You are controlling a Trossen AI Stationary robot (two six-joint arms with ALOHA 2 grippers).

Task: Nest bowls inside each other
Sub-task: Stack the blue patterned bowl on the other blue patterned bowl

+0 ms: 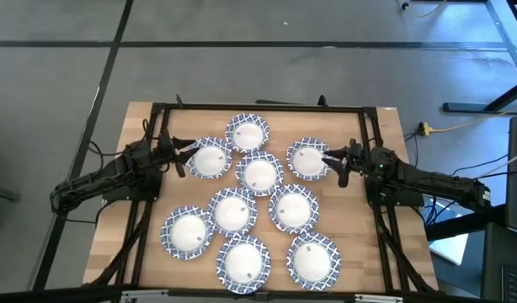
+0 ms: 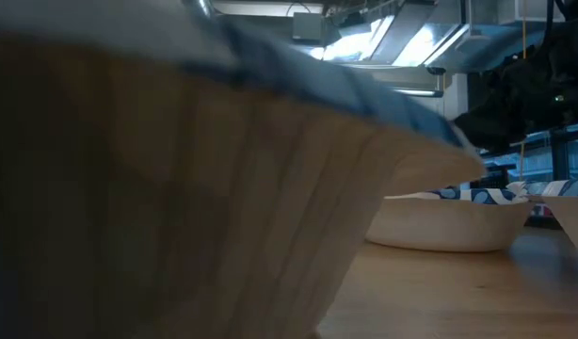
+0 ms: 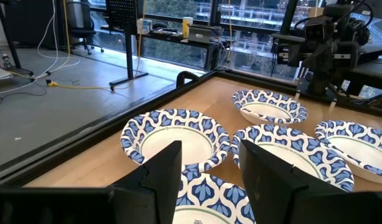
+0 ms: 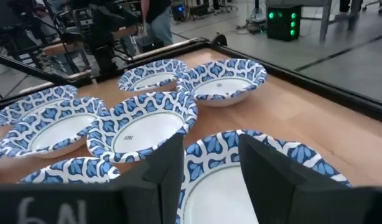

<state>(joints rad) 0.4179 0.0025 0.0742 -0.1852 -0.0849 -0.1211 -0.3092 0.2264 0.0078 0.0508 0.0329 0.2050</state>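
Jaws parted on both, left gripper (image 1: 189,151) over one bowl's rim, right gripper (image 1: 332,160) likewise opposite, nine round bowls (image 1: 260,174) upright, mouths up, spread singly across wooden table (image 1: 141,122)

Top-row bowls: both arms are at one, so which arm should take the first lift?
Either, roughly; slight lean to right. The right tool hangs open over the rim of its blue-patterned white paper bowl; the left tool is open at its bowl too.
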